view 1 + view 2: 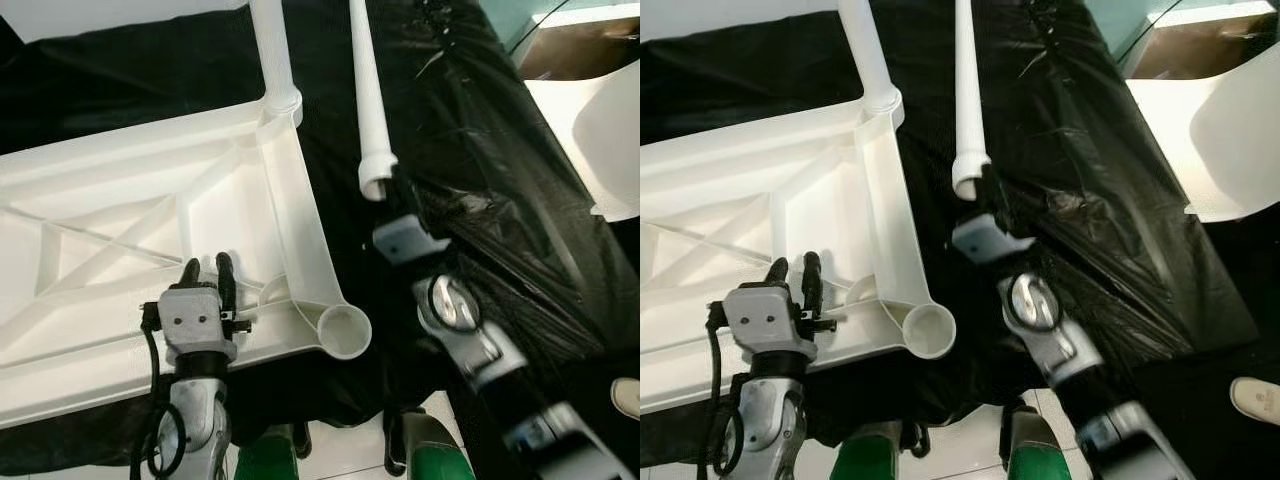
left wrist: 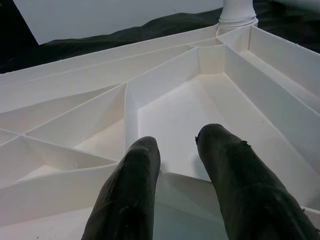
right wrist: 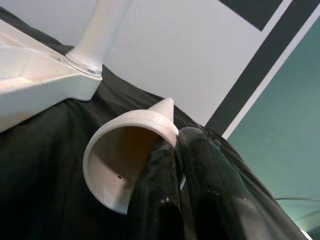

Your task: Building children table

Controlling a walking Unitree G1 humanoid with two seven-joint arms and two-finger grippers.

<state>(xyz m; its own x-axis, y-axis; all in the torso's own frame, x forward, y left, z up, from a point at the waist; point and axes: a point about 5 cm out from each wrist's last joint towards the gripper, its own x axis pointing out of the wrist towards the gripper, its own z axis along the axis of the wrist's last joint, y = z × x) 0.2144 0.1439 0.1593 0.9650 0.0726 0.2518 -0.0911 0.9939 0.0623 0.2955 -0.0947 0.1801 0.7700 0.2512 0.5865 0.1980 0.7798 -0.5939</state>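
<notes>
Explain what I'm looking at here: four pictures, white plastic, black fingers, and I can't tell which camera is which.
This is a humanoid robot with two arms. The top two pictures come from its head, looking down; the other two come from cameras on its wrists. A white table top lies upside down on black sheeting, with one leg already fitted in the far corner and an empty socket at the near corner. The left gripper hovers open over the table top's ribs. The right gripper is shut on the wall of a loose white leg at its open end, out over the sheeting.

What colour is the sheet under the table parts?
Black, glossy sheet; clearest in the left eye view.
</notes>
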